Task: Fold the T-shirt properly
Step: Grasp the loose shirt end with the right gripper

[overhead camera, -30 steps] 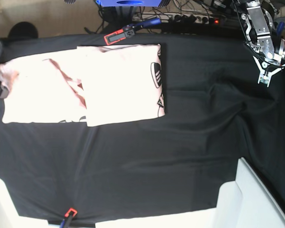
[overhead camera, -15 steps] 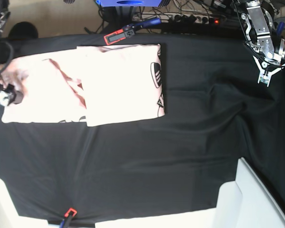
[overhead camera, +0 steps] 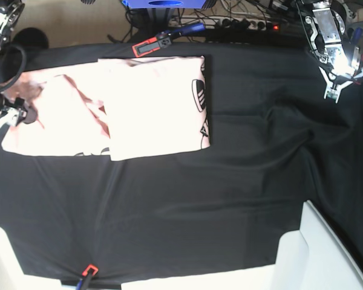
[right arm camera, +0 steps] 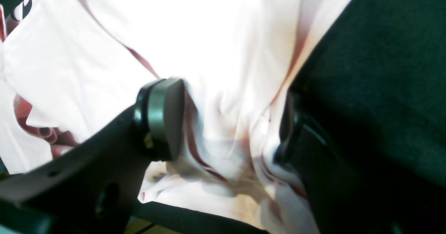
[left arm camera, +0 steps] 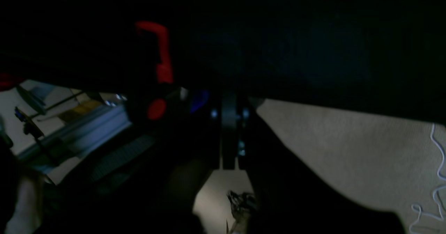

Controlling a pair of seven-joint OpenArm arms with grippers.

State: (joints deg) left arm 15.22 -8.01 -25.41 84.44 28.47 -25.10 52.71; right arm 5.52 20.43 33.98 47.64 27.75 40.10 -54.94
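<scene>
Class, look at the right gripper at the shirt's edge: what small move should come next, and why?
Probably finish closing the right gripper on the T-shirt. In the right wrist view a bunched fold of pink cloth sits between its still-parted fingers, so a firm pinch seems needed before lifting that edge over.

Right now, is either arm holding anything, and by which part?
The right gripper has its fingers around a bunched fold at the T-shirt's far-left edge, still partly open. The left gripper is shut and empty.

— Counted so far?
— One T-shirt, one black cloth, two grippers.
— Clamps?
— At least three: one at the far edge, one at the near edge, one at the far right by the left gripper.
</scene>
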